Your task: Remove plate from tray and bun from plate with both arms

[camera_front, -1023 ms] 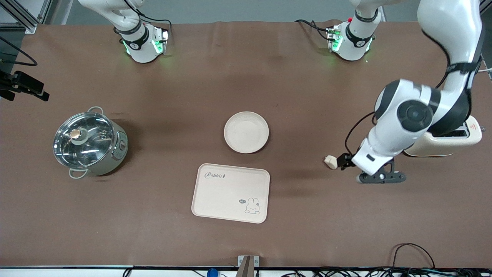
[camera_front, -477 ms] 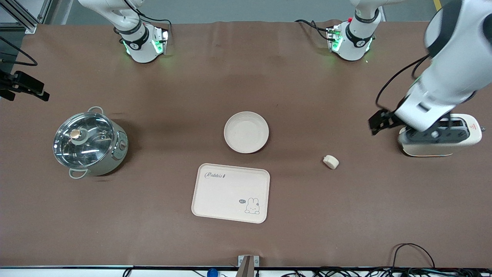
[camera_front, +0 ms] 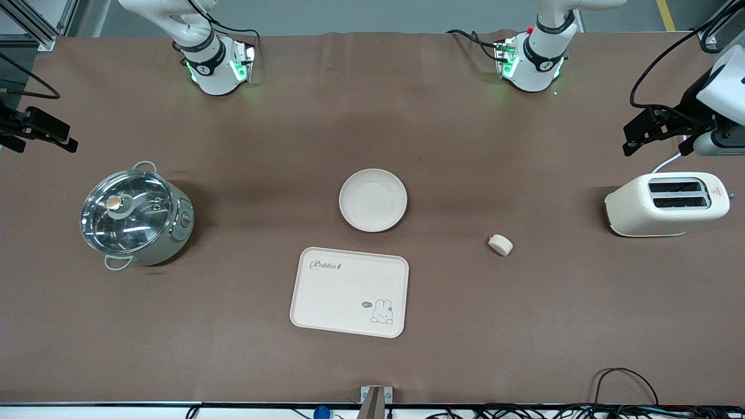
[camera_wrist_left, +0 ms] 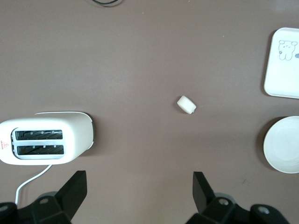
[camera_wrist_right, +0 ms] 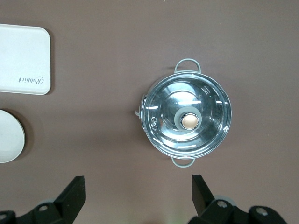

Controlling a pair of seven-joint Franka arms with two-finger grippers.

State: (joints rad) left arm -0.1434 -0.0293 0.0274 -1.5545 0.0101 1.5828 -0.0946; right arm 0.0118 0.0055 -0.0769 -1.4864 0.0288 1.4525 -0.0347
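The round cream plate [camera_front: 373, 200] lies empty on the brown table, just farther from the front camera than the tray [camera_front: 349, 292], which is also empty. The small pale bun [camera_front: 500, 244] lies on the table between the plate and the toaster, toward the left arm's end. My left gripper [camera_front: 634, 139] is open and empty, high over the table beside the toaster; its wrist view shows its own jaws [camera_wrist_left: 139, 191] wide apart, with the bun [camera_wrist_left: 187, 104], plate [camera_wrist_left: 282, 144] and tray [camera_wrist_left: 282, 63] below. My right gripper [camera_wrist_right: 138, 196] is open and empty, high over the table beside the pot.
A cream toaster [camera_front: 666, 203] stands at the left arm's end of the table. A steel pot with a glass lid [camera_front: 135, 216] stands at the right arm's end and also shows in the right wrist view [camera_wrist_right: 187, 121]. Cables run along the table's near edge.
The left gripper has moved away from the bun, which stays on the table. It has risen and drawn back toward its own end, beside the toaster.
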